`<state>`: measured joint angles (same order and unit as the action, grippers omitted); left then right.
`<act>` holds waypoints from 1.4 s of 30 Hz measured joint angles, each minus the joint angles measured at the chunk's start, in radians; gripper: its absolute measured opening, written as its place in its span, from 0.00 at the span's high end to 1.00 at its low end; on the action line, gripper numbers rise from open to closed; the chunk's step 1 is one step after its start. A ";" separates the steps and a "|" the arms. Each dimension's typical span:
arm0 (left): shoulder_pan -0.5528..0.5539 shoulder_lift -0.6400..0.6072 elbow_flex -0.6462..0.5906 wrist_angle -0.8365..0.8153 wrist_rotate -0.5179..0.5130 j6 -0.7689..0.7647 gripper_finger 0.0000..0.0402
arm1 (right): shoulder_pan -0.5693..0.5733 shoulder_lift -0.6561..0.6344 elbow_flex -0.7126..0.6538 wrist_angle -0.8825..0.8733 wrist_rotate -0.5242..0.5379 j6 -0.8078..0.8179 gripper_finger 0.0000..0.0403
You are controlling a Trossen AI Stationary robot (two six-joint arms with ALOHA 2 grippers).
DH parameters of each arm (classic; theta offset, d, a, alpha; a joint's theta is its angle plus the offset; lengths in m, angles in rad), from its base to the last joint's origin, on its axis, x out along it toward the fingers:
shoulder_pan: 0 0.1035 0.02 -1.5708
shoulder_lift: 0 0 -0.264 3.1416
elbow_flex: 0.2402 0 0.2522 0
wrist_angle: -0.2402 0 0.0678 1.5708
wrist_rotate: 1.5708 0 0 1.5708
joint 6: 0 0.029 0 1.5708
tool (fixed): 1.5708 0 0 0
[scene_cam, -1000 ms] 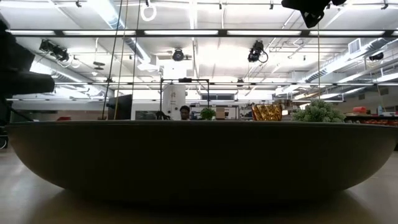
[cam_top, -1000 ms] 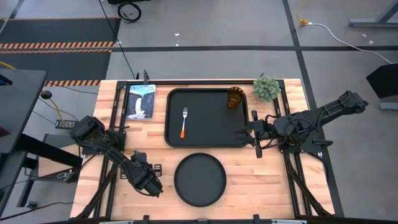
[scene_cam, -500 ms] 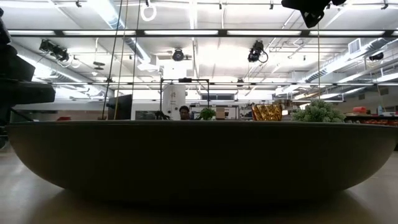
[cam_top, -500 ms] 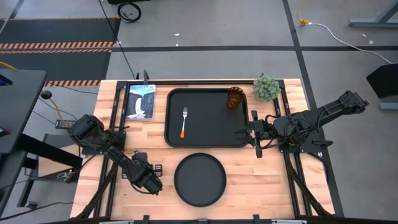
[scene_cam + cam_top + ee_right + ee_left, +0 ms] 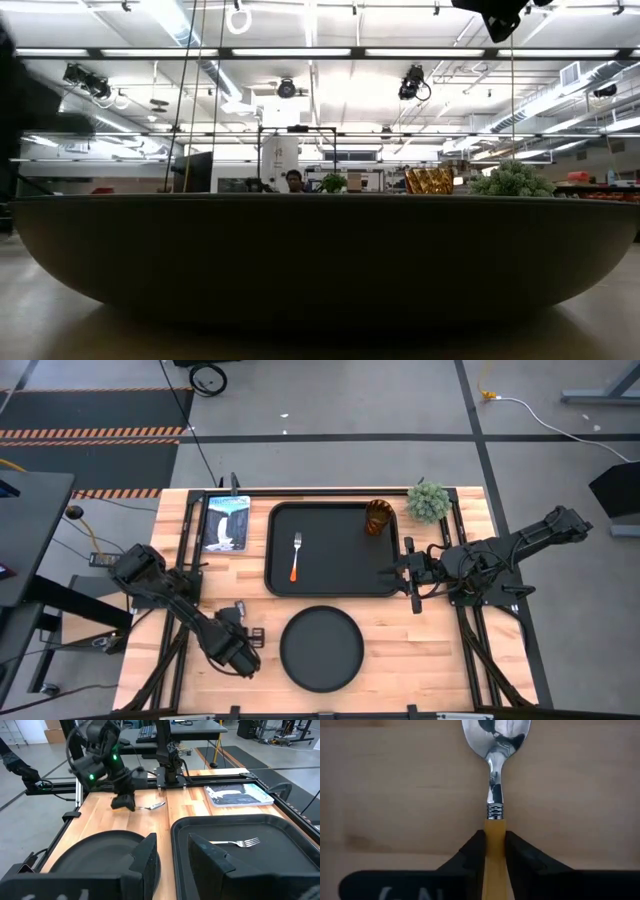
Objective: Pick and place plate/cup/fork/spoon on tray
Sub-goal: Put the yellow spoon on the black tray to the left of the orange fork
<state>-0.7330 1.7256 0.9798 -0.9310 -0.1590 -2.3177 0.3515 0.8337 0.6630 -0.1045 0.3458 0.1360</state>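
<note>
While the fork (image 5: 295, 556) and cup (image 5: 378, 516) already sit on the tray (image 5: 335, 586), remaining: plate (image 5: 321, 649) at the near edge; spoon (image 5: 495, 765), pinched by the left gripper (image 5: 495, 851) near the near-left corner; right gripper (image 5: 172, 851) spread.

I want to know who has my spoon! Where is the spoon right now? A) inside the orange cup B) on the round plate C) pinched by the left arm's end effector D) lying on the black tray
C: in the left wrist view the left end effector is shut on the orange handle of the spoon, over bare wood.
</note>
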 joint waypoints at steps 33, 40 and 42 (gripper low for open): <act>0.769 -0.021 0.152 0.147 -0.371 0.956 0.81 | 0.000 0.000 0.000 0.006 -0.010 -0.006 0.71; 0.847 0.059 0.152 0.225 -0.311 1.074 0.81 | 0.001 0.000 0.000 -0.002 -0.010 -0.004 0.71; 0.860 0.090 0.152 0.244 -0.289 1.081 0.81 | 0.002 0.000 0.000 -0.005 -0.010 -0.002 0.71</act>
<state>0.1274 1.8153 1.1316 -0.6867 -0.4481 -1.2364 0.3532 0.8341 0.6626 -0.1091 0.3363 0.1338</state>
